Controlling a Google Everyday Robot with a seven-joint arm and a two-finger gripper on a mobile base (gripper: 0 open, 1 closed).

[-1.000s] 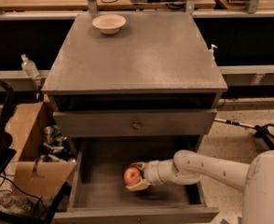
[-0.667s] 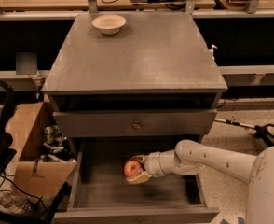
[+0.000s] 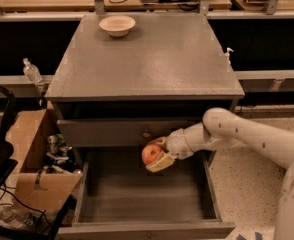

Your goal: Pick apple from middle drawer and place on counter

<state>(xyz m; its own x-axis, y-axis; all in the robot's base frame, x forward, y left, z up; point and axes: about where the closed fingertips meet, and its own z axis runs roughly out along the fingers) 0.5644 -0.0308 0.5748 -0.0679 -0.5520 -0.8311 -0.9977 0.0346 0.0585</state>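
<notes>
Lifted since earlier, the gripper clamps the apple above the drawer, below the counter, clearing its walls.

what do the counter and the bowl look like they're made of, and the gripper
Counter: probably painted wood, matte grey, with faint streaks and a soft sheen. Bowl: smooth off-white, ceramic or plastic; cannot tell which. Gripper, shut on the apple above the open drawer: cream, smooth, likely plastic.

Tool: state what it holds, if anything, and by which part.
The tool holds the apple, fingers clamped on its upper and lower sides, over the open drawer.
</notes>
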